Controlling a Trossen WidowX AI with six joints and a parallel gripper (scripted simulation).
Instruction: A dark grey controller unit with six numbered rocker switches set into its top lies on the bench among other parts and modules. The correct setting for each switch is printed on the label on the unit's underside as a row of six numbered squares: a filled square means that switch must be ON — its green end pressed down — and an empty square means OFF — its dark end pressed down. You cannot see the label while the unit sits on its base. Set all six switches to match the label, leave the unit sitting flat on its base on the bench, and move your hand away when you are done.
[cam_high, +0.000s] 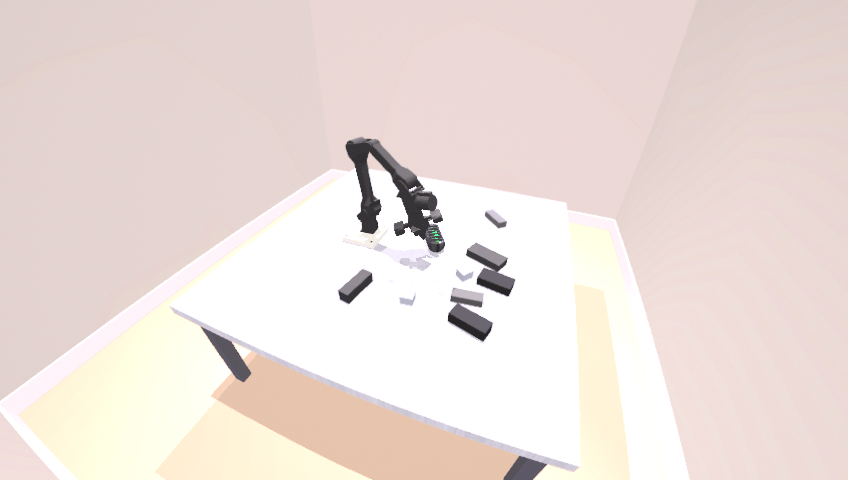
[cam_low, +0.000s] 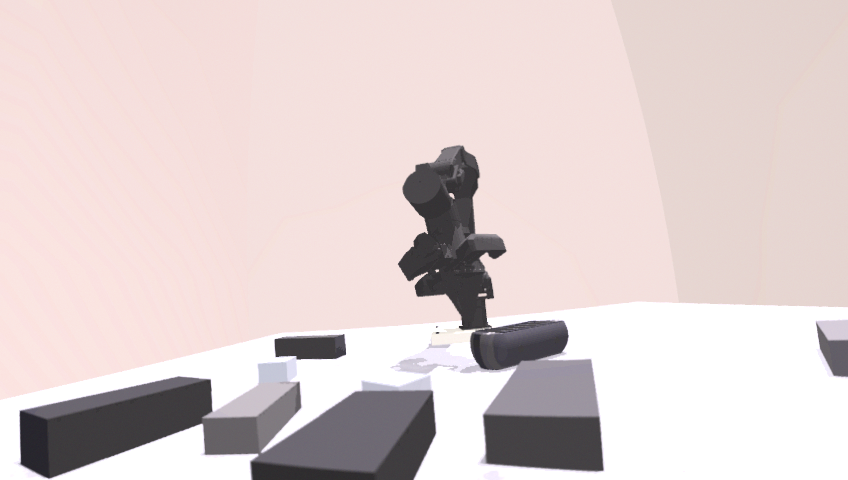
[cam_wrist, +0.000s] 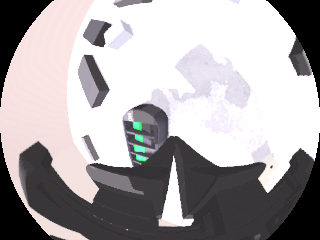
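The dark grey controller unit (cam_high: 435, 239) (cam_low: 529, 343) (cam_wrist: 162, 128) rests on the bench with its switch face upward; I cannot tell if it is perfectly flat. Green parts show on several switches in the wrist view, where my fingers hide the rest of the row. The numbers cannot be read, and the underside label is hidden. My gripper (cam_high: 424, 235) (cam_low: 468, 322) (cam_wrist: 174, 139) is shut and empty. Its tips are raised clear of the unit, on the side toward the arm's base in the top view.
Dark blocks (cam_high: 486, 256) (cam_high: 495, 281) (cam_high: 470, 322) (cam_low: 541, 398) and a grey block (cam_high: 467, 297) (cam_low: 249, 413) lie beyond the unit. Another dark block (cam_high: 355, 286) (cam_low: 309, 346), two small white pieces (cam_high: 407, 296) (cam_high: 464, 274) and a small grey block (cam_high: 495, 218) lie apart.
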